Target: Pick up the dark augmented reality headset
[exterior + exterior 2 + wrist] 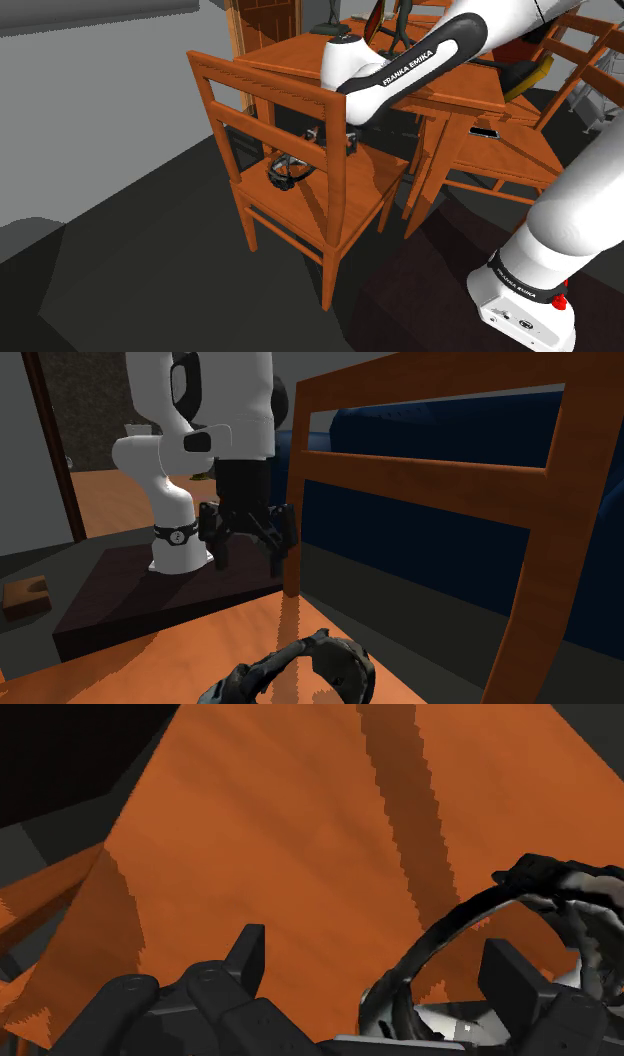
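Wrist view: jaws open and empty above the chair seat (300, 824). Headset (560, 904) lies off-centre, its bulk beyond one finger and its band arcing into the gap. A sideways correction looks necessary.

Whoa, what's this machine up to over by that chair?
A white robot arm with dark joints is reaching down over an orange-brown wooden chair. A dark, ring-shaped augmented reality headset lies on the chair's seat. The arm's black two-finger end effector hovers just above the seat with its fingers apart. In the wrist view the headset's band sits partly between the fingers, closer to one of them, but it is not gripped yet.
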Available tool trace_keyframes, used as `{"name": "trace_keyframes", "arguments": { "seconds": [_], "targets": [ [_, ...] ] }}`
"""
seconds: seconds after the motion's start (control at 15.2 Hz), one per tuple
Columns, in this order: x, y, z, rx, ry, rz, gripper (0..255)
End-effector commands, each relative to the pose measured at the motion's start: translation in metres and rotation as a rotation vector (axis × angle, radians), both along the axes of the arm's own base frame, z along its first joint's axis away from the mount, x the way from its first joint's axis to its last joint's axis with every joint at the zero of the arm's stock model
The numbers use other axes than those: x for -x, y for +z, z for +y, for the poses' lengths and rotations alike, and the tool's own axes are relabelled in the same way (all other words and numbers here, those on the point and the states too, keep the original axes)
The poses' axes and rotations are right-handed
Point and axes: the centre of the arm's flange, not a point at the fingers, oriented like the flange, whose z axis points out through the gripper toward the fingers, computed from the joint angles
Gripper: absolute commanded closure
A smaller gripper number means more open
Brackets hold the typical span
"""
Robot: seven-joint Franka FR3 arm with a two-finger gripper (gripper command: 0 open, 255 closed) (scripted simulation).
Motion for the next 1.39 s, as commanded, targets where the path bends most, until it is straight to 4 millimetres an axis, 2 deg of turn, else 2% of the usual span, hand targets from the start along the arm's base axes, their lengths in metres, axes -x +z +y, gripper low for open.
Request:
{"name": "trace_keyframes", "arguments": {
  "seconds": [0.0,0.4,0.92,1.06,1.12,1.32],
  "targets": [
    [-0.018,-0.014,-0.002,0.0,-0.072,-0.021,0],
    [-0.078,-0.054,-0.017,0.003,-0.276,-0.081,0],
    [-0.08,-0.096,-0.018,0.003,-0.285,-0.083,0],
    [-0.08,-0.096,-0.018,0.003,-0.285,-0.083,0],
    [-0.081,-0.095,-0.018,0.003,-0.285,-0.083,255],
    [-0.081,-0.095,-0.018,0.003,-0.285,-0.083,255]
  ]
}}
